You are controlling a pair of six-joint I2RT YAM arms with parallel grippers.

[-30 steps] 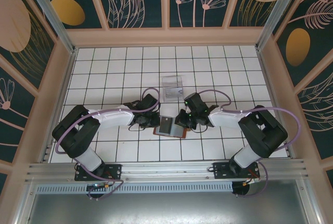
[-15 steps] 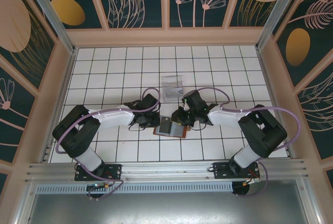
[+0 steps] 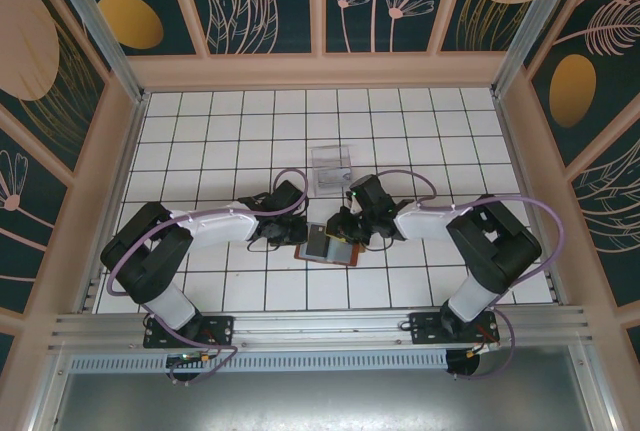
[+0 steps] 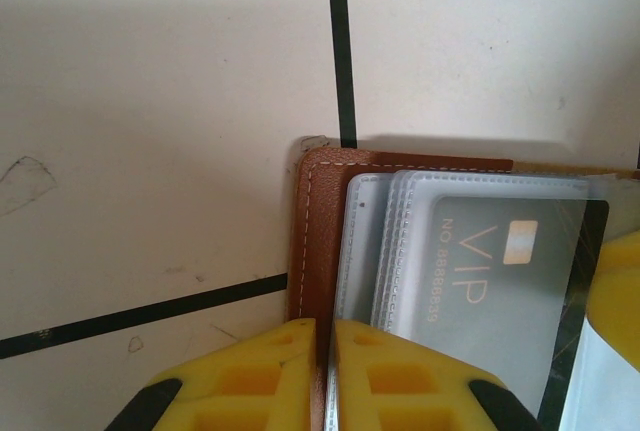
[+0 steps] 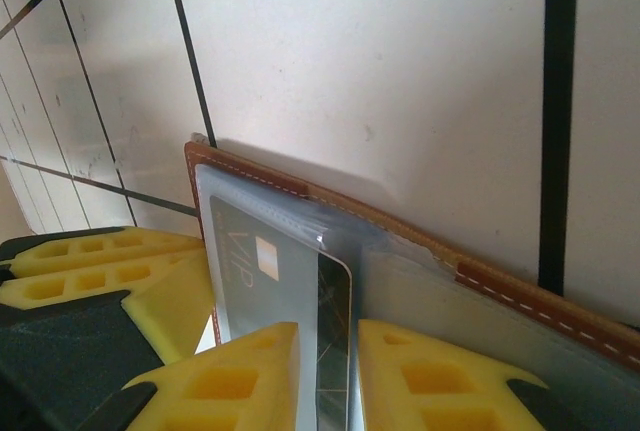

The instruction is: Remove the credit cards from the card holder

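your card holder (image 3: pixel 328 247) lies open on the tiled table (image 3: pixel 250 131) between the two arms. its long axis runs left to right, with the right end dipping slightly toward the arm bases. the left gripper (image 4: pixel 322 329) is clamped on its brown left edge. the right gripper (image 5: pixel 328 341) stands narrowly parted around a card (image 5: pixel 336 323); you cannot tell whether it pinches. the vip card (image 4: pixel 480 271) sits in a clear sleeve, its lower end cut off.
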